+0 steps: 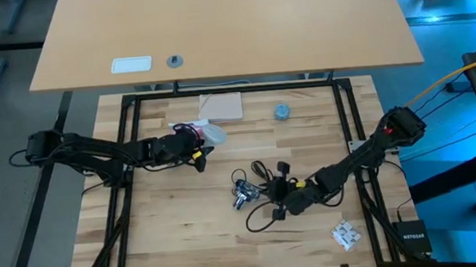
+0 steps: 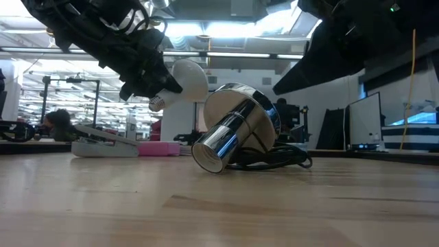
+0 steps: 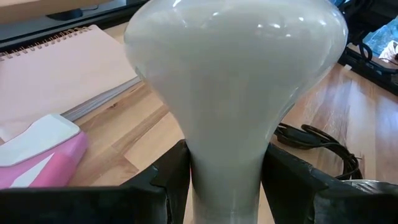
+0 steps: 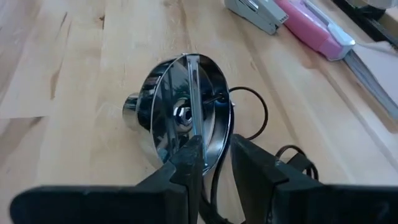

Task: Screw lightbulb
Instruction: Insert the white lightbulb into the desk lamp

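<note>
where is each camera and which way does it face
High view: above the table, looking straight down; both arms show, the left gripper holding the lightbulb, the right gripper at the socket.
Low view: at table-top height, looking level across to the room; arms enter from above, lightbulb to the left of socket.
Left wrist view: on the left wrist, looking past its fingers clamping the lightbulb.
Right wrist view: on the right wrist, fingers pinching the socket rim.
Shared: the high and low views both show lightbulb and socket.
</note>
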Controlling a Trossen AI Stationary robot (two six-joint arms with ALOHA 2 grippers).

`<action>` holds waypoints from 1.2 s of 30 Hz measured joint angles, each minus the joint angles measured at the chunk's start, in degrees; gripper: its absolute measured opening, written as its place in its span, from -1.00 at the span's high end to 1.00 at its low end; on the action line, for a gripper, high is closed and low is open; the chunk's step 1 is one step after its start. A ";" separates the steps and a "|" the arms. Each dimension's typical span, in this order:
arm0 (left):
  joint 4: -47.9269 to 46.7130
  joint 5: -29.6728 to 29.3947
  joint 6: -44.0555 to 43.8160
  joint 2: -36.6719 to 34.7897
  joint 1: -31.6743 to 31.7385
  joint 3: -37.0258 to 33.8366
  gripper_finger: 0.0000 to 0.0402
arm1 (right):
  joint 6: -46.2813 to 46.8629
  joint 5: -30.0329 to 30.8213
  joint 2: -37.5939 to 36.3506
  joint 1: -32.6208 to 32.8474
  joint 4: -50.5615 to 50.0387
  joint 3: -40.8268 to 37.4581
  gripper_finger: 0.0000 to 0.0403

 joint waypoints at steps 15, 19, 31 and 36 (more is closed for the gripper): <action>0.00 0.00 -0.02 0.00 0.00 0.00 0.23 | -1.21 -9.09 0.00 -2.66 0.07 0.00 0.56; 0.00 0.00 -0.02 0.00 0.00 0.00 0.23 | -3.40 -12.98 -0.02 -3.80 0.07 0.00 0.56; 0.00 0.00 -0.04 0.00 0.00 0.00 0.23 | -5.09 -12.83 -0.04 -4.17 -0.37 0.00 0.56; 0.00 0.00 -0.02 0.00 0.00 0.00 0.23 | -4.58 -10.75 -0.04 -4.22 -0.41 0.00 0.56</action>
